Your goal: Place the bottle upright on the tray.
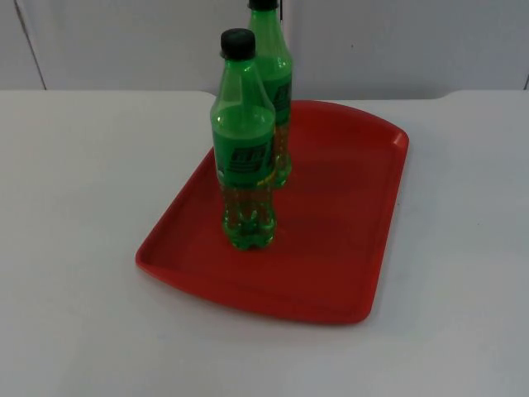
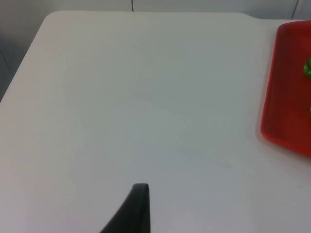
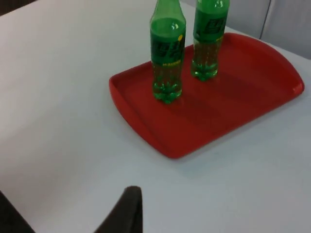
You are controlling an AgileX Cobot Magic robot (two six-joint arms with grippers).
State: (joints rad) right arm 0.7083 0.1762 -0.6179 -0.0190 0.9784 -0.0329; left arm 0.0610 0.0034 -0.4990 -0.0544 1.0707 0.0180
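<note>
The top view looks down and forward from above the white table toward the grey wall, close enough that the red tray takes the middle of the picture. The left wrist view looks down across the table from well above it, catching one edge of the tray. The right wrist view looks from farther back and takes in the whole tray with both green bottles. All three views share the tray.
</note>
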